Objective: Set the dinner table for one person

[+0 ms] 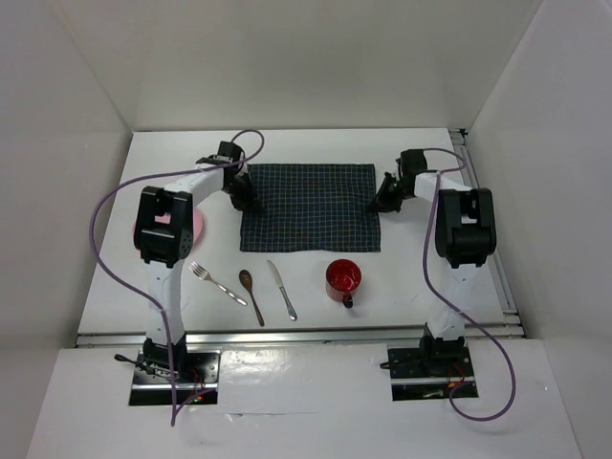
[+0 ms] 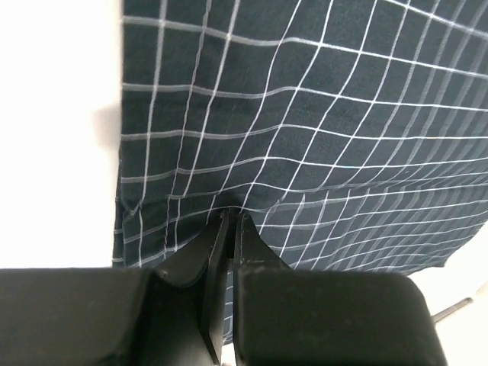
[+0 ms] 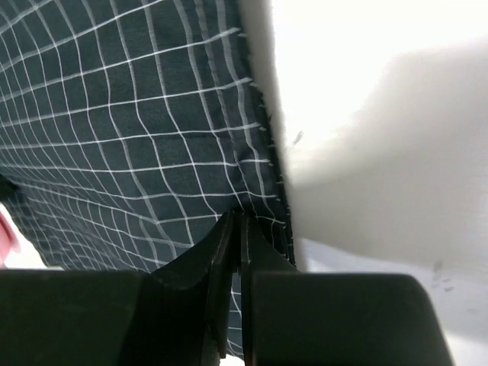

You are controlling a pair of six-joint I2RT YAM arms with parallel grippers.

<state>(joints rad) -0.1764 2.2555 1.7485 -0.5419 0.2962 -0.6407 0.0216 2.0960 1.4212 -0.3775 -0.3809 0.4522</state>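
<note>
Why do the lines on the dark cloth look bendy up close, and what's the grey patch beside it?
Left wrist view: the cloth puckers where the left gripper pinches it; the close lens probably bends lines. Right wrist view: the grey patch is a shadow on the dinner table. Top view: lines look straight.

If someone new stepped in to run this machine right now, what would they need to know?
The left gripper is shut on the checked mat, at its left edge; the right gripper on its right edge.
The fork, wooden spoon, knife and red mug lie in a row along the near side; the pink plate sits left, partly under the left arm.
Done: mat spread on the dinner table.
Left: probably release it, then place plate, cutlery and mug.
</note>
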